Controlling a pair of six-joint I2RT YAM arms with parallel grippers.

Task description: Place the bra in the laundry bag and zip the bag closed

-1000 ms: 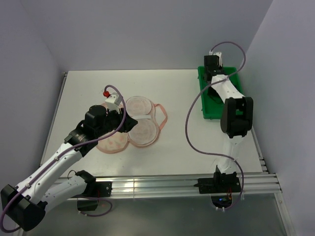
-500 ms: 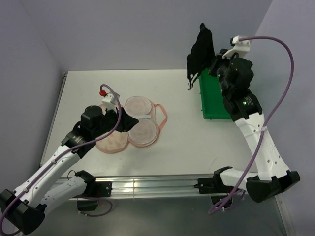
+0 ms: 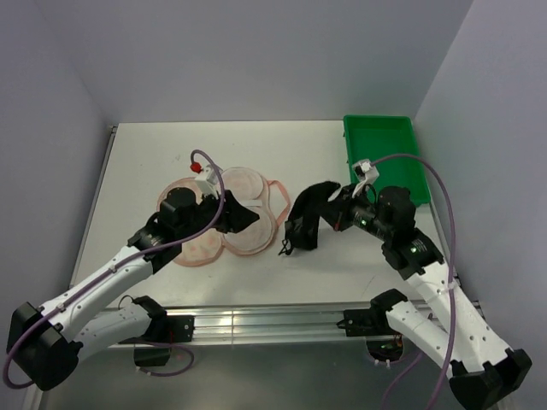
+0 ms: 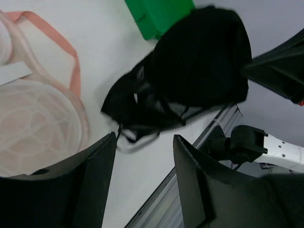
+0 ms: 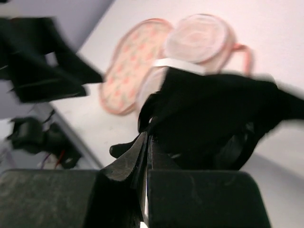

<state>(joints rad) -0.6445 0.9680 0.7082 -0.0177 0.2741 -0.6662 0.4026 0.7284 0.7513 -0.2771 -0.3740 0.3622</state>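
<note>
The peach-pink mesh laundry bag (image 3: 198,248) lies left of centre on the table, its lobes spread out. My left gripper (image 3: 247,219) is open and empty over the bag's right lobes. In the left wrist view (image 4: 145,142) its jaws stand apart, with the bag (image 4: 33,128) at the left. My right gripper (image 3: 332,210) is shut on the black bra (image 3: 305,220) and holds it just right of the bag, high over the table. The right wrist view shows the gripper (image 5: 148,138) pinching the bra (image 5: 213,114), with the bag (image 5: 142,57) beyond. The bra (image 4: 194,71) hangs ahead of the left gripper.
A green plastic tray (image 3: 385,154) stands at the back right against the wall. Walls close the table at the back and both sides. An aluminium rail (image 3: 282,323) runs along the near edge.
My right arm has swung the bra from the tray, up high, then down and left to beside the bag. My left gripper has shifted a little right over the bag.
</note>
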